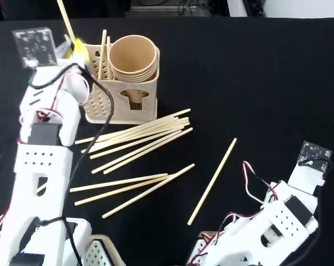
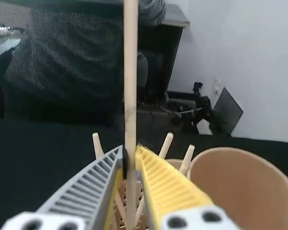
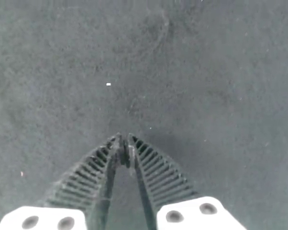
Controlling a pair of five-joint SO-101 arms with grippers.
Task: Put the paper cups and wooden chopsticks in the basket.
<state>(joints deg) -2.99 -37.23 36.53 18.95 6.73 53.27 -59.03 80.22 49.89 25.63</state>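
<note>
**Now the stick stands over the basket's left compartment**

From the high view, the left pincer (image 1: 75, 47) grips one held chopstick (image 1: 64, 19) low on its shaft. Its long axis is nearly upright, leaning a little far-left. The basket (image 1: 114, 111) sits just right of the pincer. Its left compartment holds standing chopsticks (image 1: 103, 47) and its right one the paper cups (image 1: 133, 58). Loose chopsticks (image 1: 139, 136) lie on the bench (image 1: 267, 83), nearer than the basket.

From the left wrist, the stick's lower end runs down between the clamped jaws toward the compartment below. The drop looks to need only a small shift right.

From the right wrist, the right pincer (image 3: 124, 146) is closed on nothing, over bare bench.
</note>
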